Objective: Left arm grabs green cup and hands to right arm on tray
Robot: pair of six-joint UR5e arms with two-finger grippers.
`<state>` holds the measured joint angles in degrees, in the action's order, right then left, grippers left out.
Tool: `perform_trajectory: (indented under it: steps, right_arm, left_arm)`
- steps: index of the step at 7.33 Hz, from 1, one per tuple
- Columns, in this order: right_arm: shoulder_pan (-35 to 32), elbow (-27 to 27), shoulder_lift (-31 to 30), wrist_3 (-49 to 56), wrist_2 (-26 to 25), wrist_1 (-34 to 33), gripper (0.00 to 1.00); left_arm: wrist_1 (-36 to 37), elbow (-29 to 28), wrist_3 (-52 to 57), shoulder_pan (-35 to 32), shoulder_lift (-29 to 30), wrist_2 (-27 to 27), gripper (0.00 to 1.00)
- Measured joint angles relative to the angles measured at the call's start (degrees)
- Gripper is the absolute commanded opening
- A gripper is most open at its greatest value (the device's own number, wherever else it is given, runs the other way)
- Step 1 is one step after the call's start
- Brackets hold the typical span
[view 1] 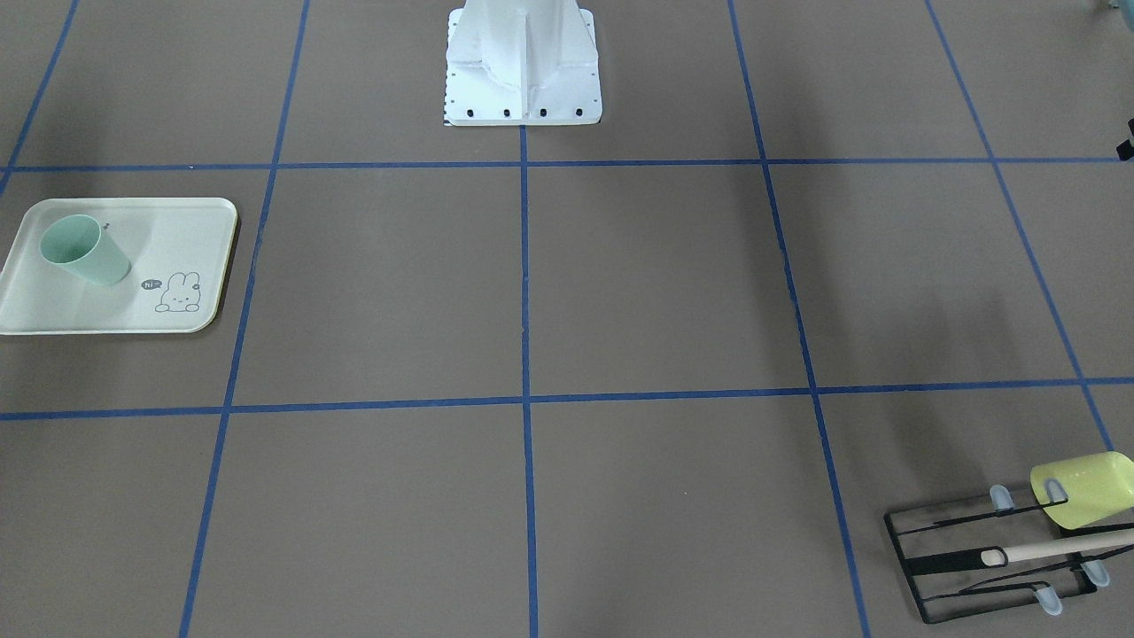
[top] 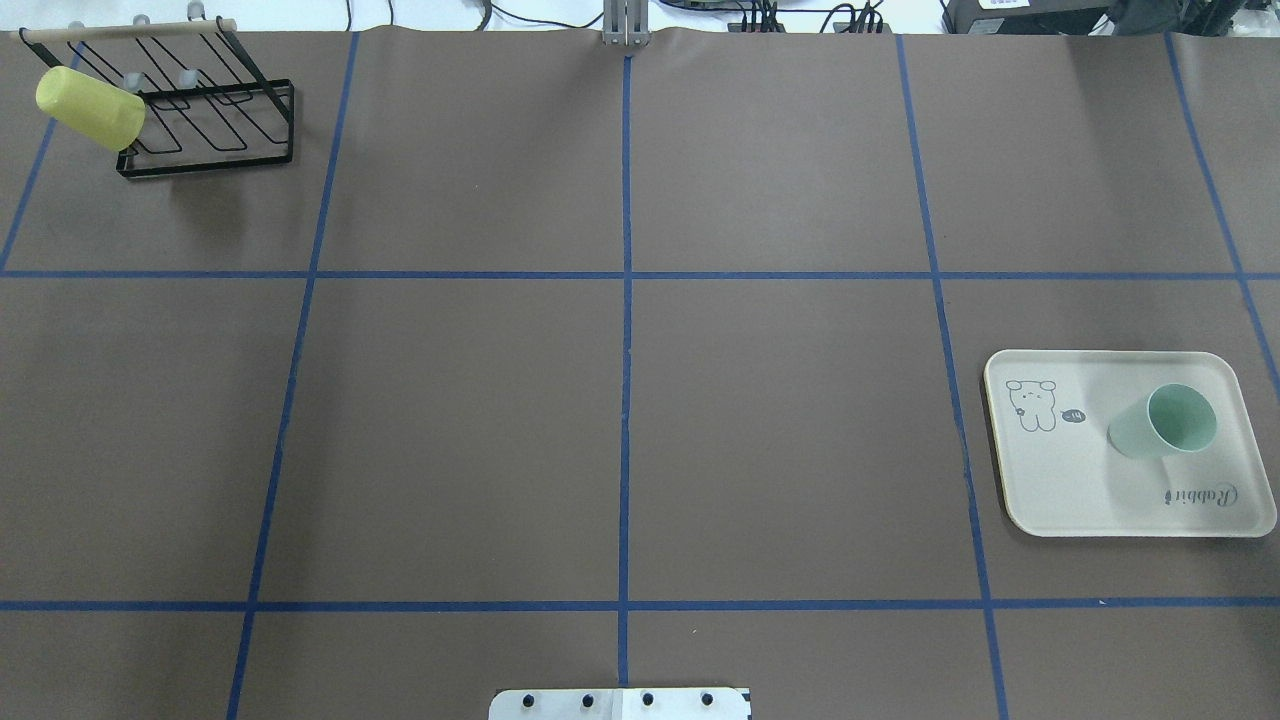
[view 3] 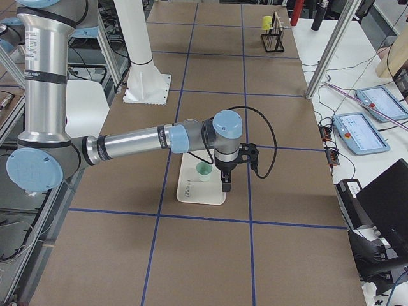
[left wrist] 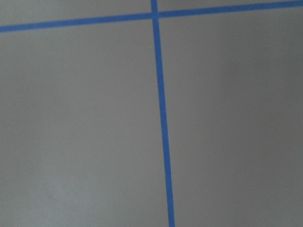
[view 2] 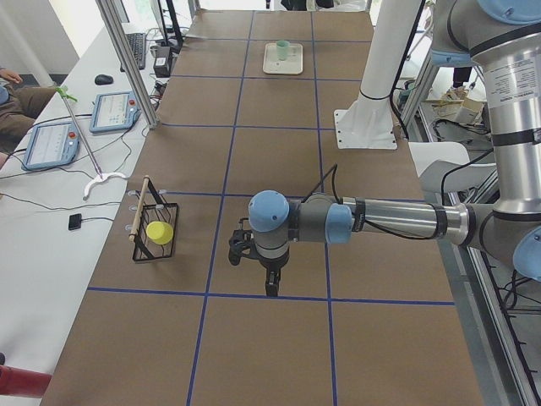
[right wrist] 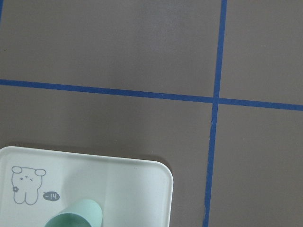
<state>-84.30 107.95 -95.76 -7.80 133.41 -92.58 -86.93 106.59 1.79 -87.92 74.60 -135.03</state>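
At the bench's (top: 450,430) far left corner stands a black wire rack (top: 215,125) with a yellow-green cup (top: 90,108) hung on its side. The task does not concern either.

The left gripper (view 2: 270,286) points down over the left half of the bench, a little way from the rack and holding nothing. It shows only in the side view, so whether its fingers are apart or together cannot be told. Its wrist camera sees only bare bench and blue tape (left wrist: 161,118).

The right gripper (view 3: 225,183) hangs over the right half, near the tray (top: 1080,500). It also shows only from the side, so the state of its fingers cannot be told.

The green cup (top: 1165,422) stands upright on the tray by the bench's right edge, mouth up and long axis vertical, touched by neither gripper. It lies just beside the right fingers, on the robot's side of them, and well apart from the left ones, so the right arm is much the nearer. Judged from this, the cup is already where the task wants it.
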Motion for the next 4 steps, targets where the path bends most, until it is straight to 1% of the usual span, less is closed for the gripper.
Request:
perform_trajectory:
  steps: [2,4]
  right_arm:
    - [-0.2,0.0,-0.5,-0.1,-0.1,0.0,1.0]
    - [-0.4,-0.8,-1.2,-0.1,-1.3,0.0,1.0]
  left_arm:
    - [-0.1,-1.3,-0.1,-2.2,-0.1,-1.6,1.0]
    - [-0.3,-1.6,-0.2,-3.1,-0.1,-3.5,1.0]
